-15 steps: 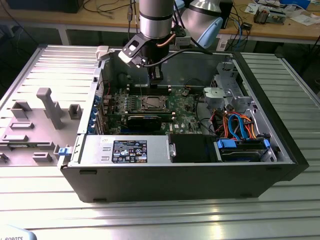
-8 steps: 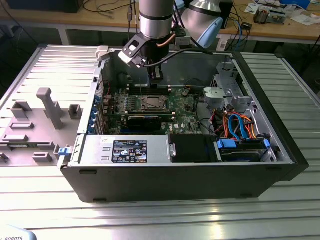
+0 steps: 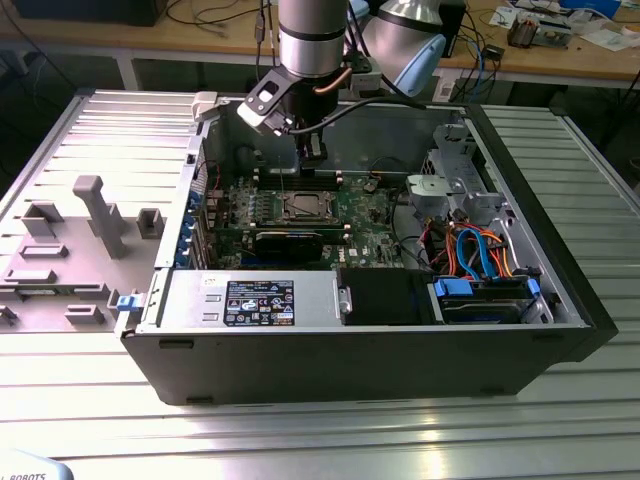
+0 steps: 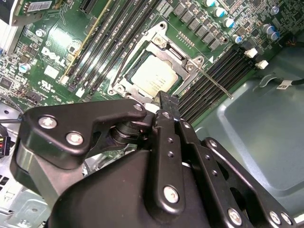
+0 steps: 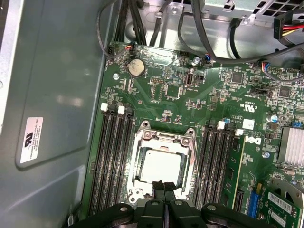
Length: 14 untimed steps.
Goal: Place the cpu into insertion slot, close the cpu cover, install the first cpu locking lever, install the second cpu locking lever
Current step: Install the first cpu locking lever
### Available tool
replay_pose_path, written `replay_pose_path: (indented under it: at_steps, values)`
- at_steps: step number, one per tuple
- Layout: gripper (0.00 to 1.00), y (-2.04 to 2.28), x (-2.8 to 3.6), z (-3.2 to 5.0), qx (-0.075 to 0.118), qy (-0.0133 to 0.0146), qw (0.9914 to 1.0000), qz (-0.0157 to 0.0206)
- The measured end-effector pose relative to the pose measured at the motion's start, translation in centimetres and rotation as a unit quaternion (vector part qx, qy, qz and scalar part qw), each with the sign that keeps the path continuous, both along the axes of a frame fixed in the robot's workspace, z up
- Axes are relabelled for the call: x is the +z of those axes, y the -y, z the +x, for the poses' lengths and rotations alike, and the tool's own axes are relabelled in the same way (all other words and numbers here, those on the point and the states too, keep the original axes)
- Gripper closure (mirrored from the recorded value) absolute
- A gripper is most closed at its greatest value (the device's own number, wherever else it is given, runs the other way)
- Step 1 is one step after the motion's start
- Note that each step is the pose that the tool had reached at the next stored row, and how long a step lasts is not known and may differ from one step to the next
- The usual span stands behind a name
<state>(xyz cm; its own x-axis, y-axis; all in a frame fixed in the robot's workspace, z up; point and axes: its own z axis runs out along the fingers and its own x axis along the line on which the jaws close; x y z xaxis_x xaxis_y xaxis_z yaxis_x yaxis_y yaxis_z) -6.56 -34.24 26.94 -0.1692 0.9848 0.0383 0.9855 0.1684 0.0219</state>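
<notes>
The cpu (image 5: 161, 166) (image 4: 153, 76) lies flat in the socket on the green motherboard (image 5: 171, 102), its silvery top showing through the window of the cpu cover (image 5: 142, 142) (image 4: 167, 50), which lies down over it. In the exterior view the socket (image 3: 300, 207) sits mid-board inside the open case. My gripper (image 5: 162, 186) (image 4: 167, 101) (image 3: 314, 158) hangs just above the socket's edge, fingers shut together with nothing between them. A thin locking lever (image 4: 216, 83) (image 5: 195, 166) runs along one side of the socket; another wire lever (image 4: 122, 59) stands up, away from the socket.
Rows of black memory slots (image 5: 111, 156) flank the socket on both sides. Cables (image 5: 209, 33) and a drive cage (image 3: 450, 175) crowd the case's far end. A silver-grey power supply (image 3: 255, 300) and a card (image 3: 290, 243) stand near the front wall. Grey fixtures (image 3: 100, 215) sit outside the case.
</notes>
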Motion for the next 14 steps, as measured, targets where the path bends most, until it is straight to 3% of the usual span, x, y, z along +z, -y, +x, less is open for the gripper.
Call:
replay_pose_path:
  at_steps: [14]
  values:
    - [0.89,0.0,0.0,0.0,0.005,0.0,0.99999,0.0]
